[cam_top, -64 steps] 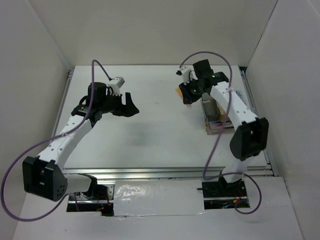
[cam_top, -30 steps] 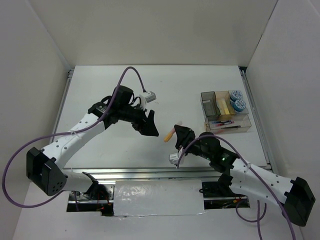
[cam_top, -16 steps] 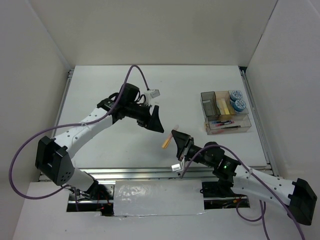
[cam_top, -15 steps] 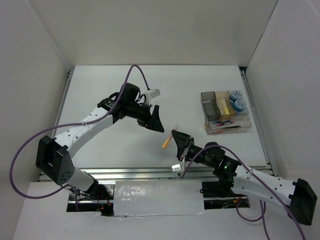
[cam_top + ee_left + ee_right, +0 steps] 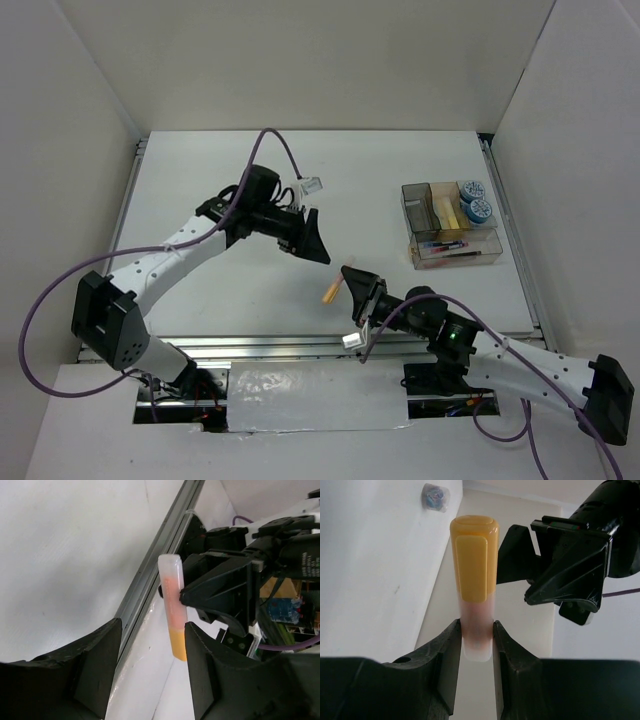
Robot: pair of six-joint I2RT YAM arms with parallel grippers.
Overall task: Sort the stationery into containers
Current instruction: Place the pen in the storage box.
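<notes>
An orange highlighter (image 5: 332,288) with a pale translucent body hangs in the air over the table's middle front. My right gripper (image 5: 476,630) is shut on its pale end (image 5: 476,630), the orange cap (image 5: 474,565) pointing away. My left gripper (image 5: 152,630) is part open, short of the orange end (image 5: 178,642), which lies close to its right finger (image 5: 210,665). From above, the left gripper (image 5: 318,250) faces the right gripper (image 5: 350,283). The clear brownish container (image 5: 425,225) at the right holds pens (image 5: 448,246) and two blue tape rolls (image 5: 471,190).
The metal rail (image 5: 300,345) runs along the table's near edge, just under the right arm. White walls enclose the table on three sides. A small bluish item (image 5: 435,491) shows far off in the right wrist view.
My left gripper's jaws have narrowed and it has edged down-right, closer to the highlighter. The right gripper still holds the highlighter, shifted slightly left.
</notes>
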